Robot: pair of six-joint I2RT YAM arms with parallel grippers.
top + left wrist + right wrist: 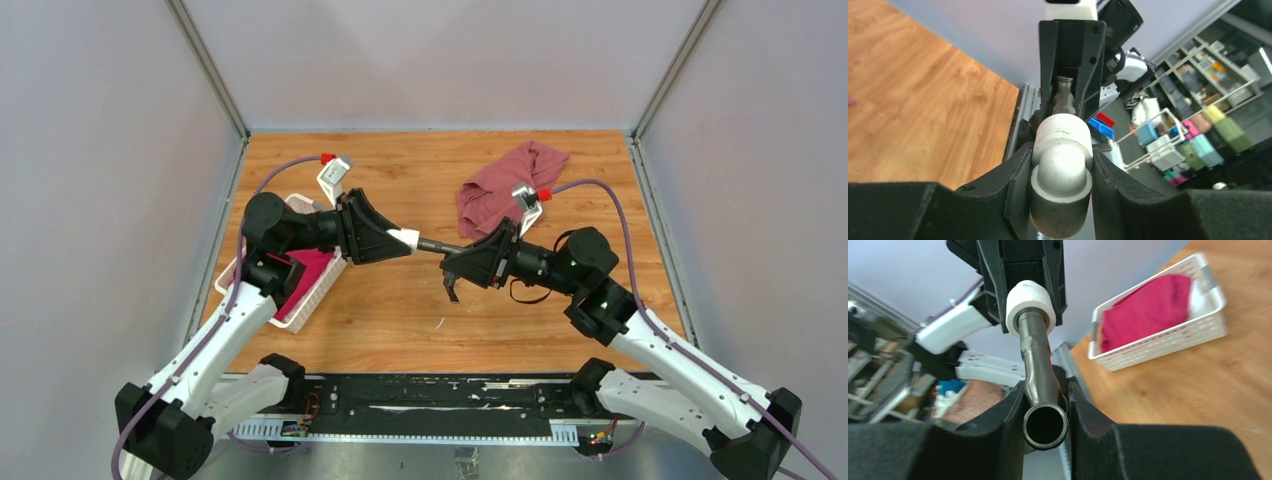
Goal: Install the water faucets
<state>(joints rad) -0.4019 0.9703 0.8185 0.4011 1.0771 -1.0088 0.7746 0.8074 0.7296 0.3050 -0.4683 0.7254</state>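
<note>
My left gripper [400, 240] is shut on the stubby white fitting [405, 239], held in the air above the table's middle. In the left wrist view the white fitting [1062, 170] sits pinched between my fingers [1013, 185]. My right gripper [455, 262] is shut on the dark grey metal tap [438, 246]. The tap's threaded end meets the mouth of the white fitting. In the right wrist view the tap [1040, 375] runs from my jaws into the white fitting [1030, 302]. Its open round mouth faces the camera.
A dusty-red cloth [505, 185] lies at the back right of the wooden table. A white slatted basket [315, 300] with magenta fabric stands at the left under my left arm; it also shows in the right wrist view [1168, 332]. Grey walls enclose the table.
</note>
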